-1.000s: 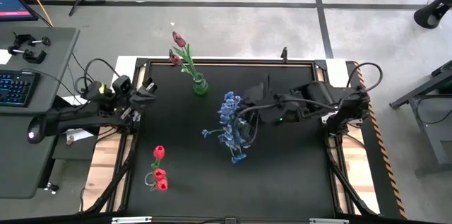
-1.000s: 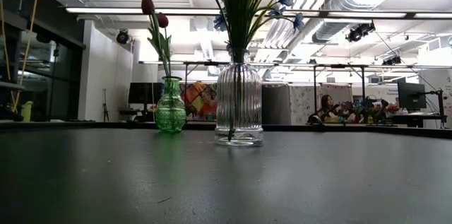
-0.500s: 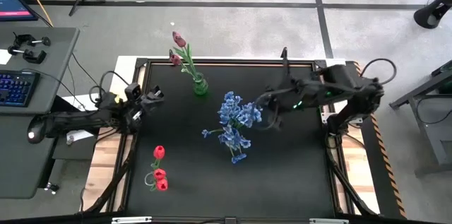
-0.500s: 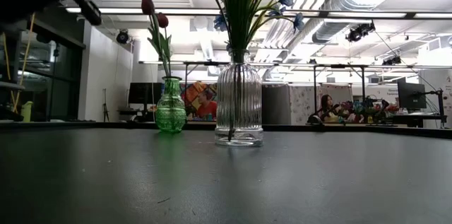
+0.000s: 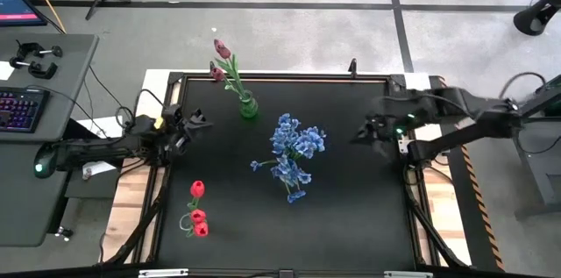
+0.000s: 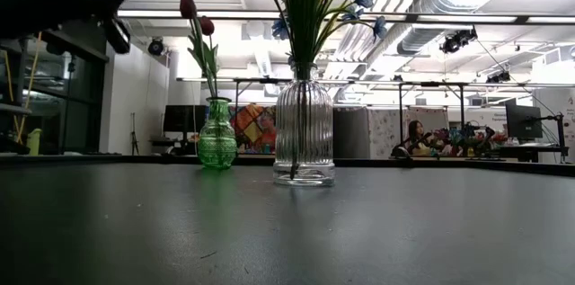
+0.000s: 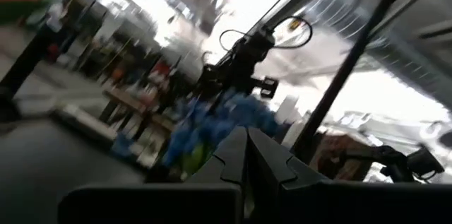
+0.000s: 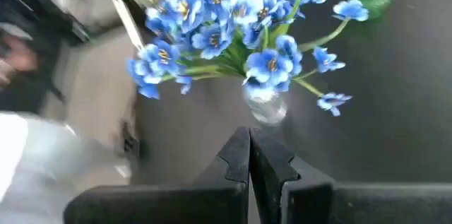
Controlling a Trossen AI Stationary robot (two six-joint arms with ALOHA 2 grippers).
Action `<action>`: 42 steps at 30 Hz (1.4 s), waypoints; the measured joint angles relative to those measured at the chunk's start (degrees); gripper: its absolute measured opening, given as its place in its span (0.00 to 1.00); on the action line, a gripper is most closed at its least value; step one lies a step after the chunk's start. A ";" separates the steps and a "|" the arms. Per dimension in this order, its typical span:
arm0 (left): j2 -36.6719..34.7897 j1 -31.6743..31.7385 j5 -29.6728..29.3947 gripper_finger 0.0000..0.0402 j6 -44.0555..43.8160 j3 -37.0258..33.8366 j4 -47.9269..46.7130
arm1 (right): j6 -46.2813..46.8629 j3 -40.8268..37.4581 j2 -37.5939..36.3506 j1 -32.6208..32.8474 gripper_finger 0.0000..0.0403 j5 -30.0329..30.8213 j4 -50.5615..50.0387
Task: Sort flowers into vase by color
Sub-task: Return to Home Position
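Bushy blue flowers (image 5: 294, 148) stand in a clear ribbed vase (image 6: 303, 137) at mid-table, stems down in it. Two dark maroon tulips (image 5: 221, 50) stand in a small green vase (image 5: 249, 107) near the far edge. Red tulips (image 5: 198, 210) lie flat on the table near its left near side. My left gripper (image 5: 198, 123) hovers over the table's left part, shut, its fingers closed together in the left wrist view (image 7: 246, 155). My right gripper (image 5: 359, 135) is to the right of the blue flowers, shut (image 8: 248, 155), pointing at them from a distance.
A raised frame (image 5: 280, 76) runs round the black table. Open tabletop lies between the blue bouquet and the right arm (image 5: 456, 111), and along the near side. A desk with a keyboard (image 5: 19, 107) stands off the table's left. People sit in the room behind (image 6: 415, 134).
My right gripper has drawn back from the blue flowers toward the table's right edge, leaving them standing in the clear vase. My left gripper has moved a little toward the table's middle. The vases and the red tulips have stayed in place.
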 joint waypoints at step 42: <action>-12.11 -0.31 1.34 0.00 -0.09 -0.18 -19.41 | -3.52 -77.38 -35.85 -12.16 0.00 -10.49 76.11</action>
